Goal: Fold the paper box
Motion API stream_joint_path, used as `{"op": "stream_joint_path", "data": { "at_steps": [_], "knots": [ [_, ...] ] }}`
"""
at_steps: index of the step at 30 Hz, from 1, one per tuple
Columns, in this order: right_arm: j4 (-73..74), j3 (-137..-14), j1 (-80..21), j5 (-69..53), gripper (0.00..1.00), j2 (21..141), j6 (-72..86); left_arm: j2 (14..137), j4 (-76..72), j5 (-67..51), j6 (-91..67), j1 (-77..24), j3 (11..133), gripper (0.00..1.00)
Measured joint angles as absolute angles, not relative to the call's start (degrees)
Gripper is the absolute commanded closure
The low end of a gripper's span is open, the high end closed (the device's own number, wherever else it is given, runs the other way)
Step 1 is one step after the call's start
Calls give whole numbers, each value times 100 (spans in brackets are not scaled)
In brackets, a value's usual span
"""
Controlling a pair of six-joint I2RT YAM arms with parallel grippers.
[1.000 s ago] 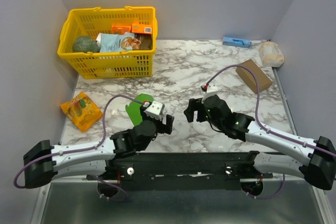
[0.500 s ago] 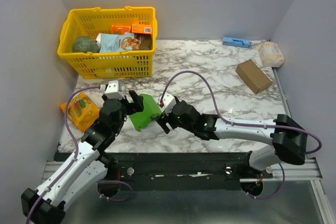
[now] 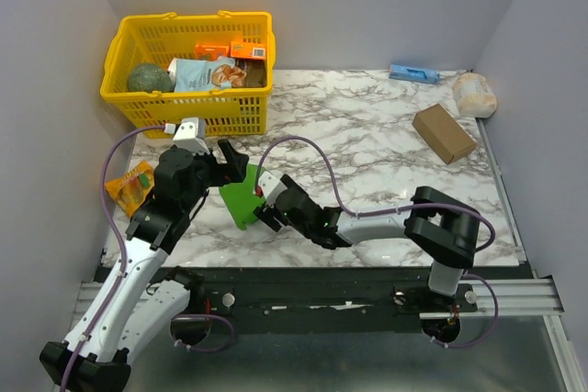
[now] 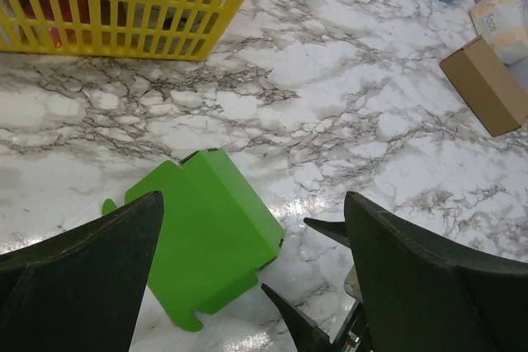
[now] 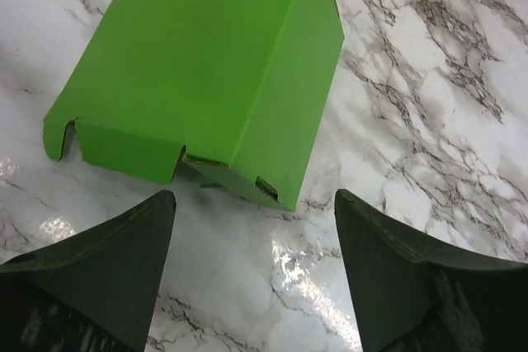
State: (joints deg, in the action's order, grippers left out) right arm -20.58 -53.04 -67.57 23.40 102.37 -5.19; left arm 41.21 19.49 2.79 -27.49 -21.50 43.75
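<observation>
Top external view first: green paper box point(image 3: 243, 201) down on the marble table point(image 3: 367, 144), toward the front-left, short of the yellow basket point(image 3: 188, 112) and well apart from the brown cardboard box point(image 3: 445, 132). Lies between the two arms, with the left gripper point(image 3: 223, 166) at its far side and the right gripper point(image 3: 261, 210) at its near-right end. Left fingers spread wide, grasping nothing; in the left wrist view, hang above the card with green showing in the gap. Right fingers likewise parted and empty; in the right wrist view, straddle the near end just short of the edge, no contact to be seen. Looks half-formed: a flattened sleeve with one long crease down its length, plus small flaps and a slot at the end nearest the right fingers. Judged as thin card: very light, stiff only along the creases, quick to buckle or dent under a hard pinch, and apt to skate on the glossy stone when pushed from one side. Best taken by the edges, not the broad face: a light pinch on the long creased side to steady it, the other fingers free to turn the small end flaps inward along their scored lines. Calls for one side pinned while the other folds; otherwise likely to slide away whole.
</observation>
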Motion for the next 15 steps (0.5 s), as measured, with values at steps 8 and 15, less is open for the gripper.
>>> {"op": "stream_joint_path", "data": {
  "at_steps": [8, 15],
  "knots": [
    [-2508, -5588, -6757, 2502, 20, 10879, -803, 4150, 2281, 200, -2403, -2058, 4473, 1],
    [-2995, -5586, -6757, 2788, 35, 11198, -1037, 4165, 2287, 161, -2311, -1970, 4471, 1]
  ]
}}
